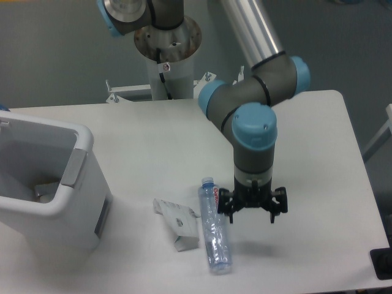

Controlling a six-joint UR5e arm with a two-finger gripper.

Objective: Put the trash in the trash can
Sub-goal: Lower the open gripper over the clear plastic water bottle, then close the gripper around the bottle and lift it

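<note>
The gripper [252, 208] hung just right of the bottle [214, 229] with jaws spread and empty, carton [177, 224] touching the bottle's left, trash can [46, 184] further left on the desk [153, 135].

trash can [73, 177]: left side cut by frame edge | contents inside: indistinct | bottle [214, 228]: label lettering too small to read | arm: upper links cut off at top

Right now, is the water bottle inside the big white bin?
No, the water bottle lies on the table, apart from the bin.
</note>
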